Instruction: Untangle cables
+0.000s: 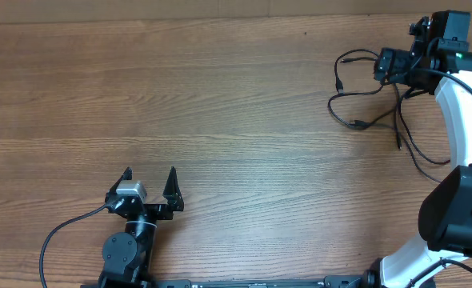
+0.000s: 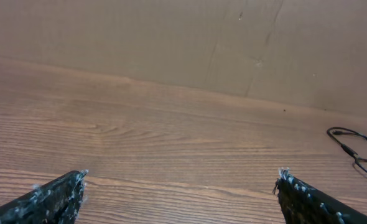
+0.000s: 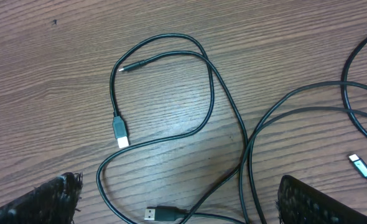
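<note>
1. Black cables point(image 1: 364, 104) lie at the far right part of the wooden surface point(image 1: 220, 96), in loose loops that cross each other. No tight knot is visible, but not every crossing can be read.
2. The right tool point(image 3: 178, 180) hangs just above the heap, fingers spread wide, nothing between them. The left tool point(image 1: 150, 172) is well apart at the near left, also fully released, holding nothing.
3. Handling, my judgement: the cords are light & flexible but a bit springy, so a fast pull will prob. drag the neighbours along. The jacket looks smooth and may slip from the pads. A thin cord flat on wood is hard to pinch.
4. Where to take hold: prob. best at a plug end, e.g. the silver-tipped plug point(image 3: 120, 130) inside the upper loop, bc it is thicker & harder than the cord. Its tip lies just beside one strand, so draw it out slowly.
5. Views: the right wrist cam shows the plugs and, partly, which strand lies over which. Overhead gives only thin lines, but it shows the whole layout & both arms. The left wrist cam sees mostly bare wood and a cardboard wall point(image 2: 171, 37), w/ only a bit of cable at the far right edge.
</note>
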